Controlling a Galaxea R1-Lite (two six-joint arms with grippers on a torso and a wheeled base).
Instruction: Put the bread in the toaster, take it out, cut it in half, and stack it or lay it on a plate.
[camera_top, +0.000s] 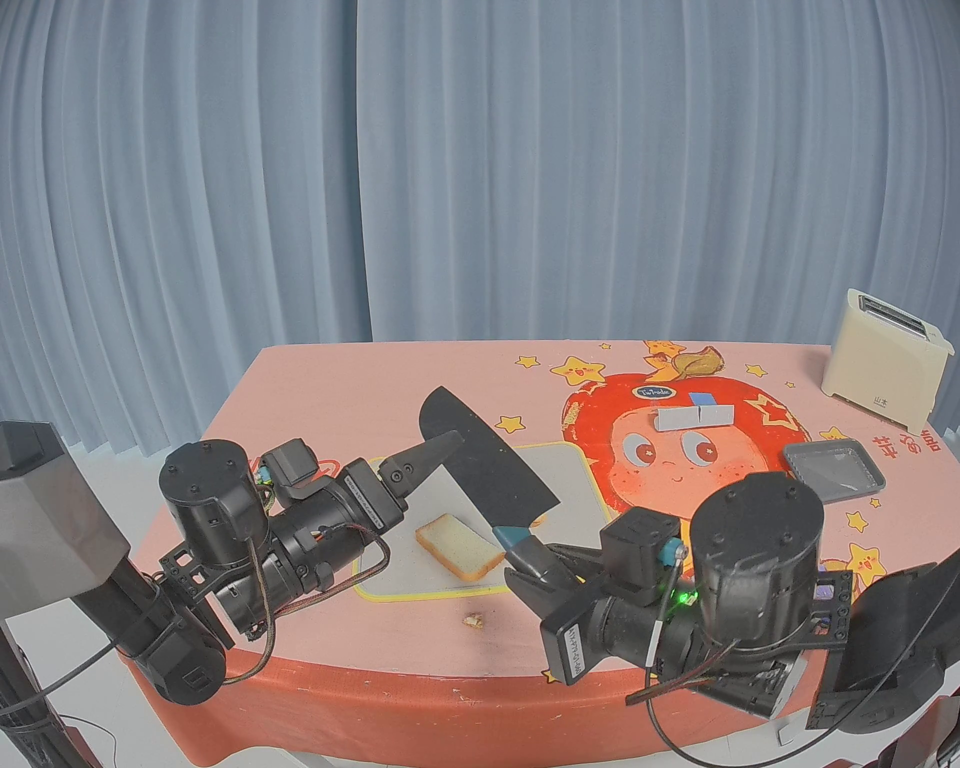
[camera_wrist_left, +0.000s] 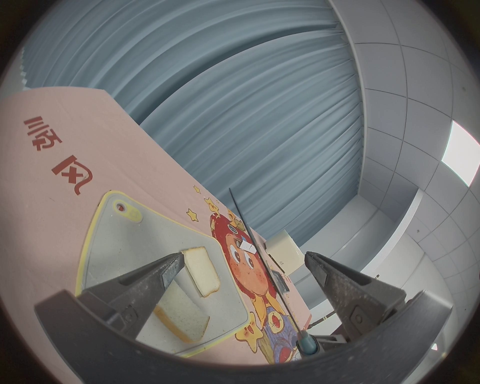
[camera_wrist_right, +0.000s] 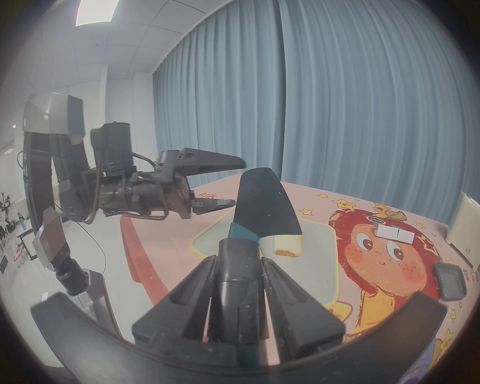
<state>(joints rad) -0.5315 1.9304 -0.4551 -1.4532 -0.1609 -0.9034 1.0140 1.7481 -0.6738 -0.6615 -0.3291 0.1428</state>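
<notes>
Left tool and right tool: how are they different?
The left tool is wide open and holds nothing; the right tool is shut on the knife. The left tool points in from the robot's left, the right tool from its right. Both are black and face the cutting board.

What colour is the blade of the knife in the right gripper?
The knife has a black blade, clearest in the head view.

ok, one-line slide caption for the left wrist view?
Open left gripper facing two bread pieces on the cutting board, knife alongside.
</notes>
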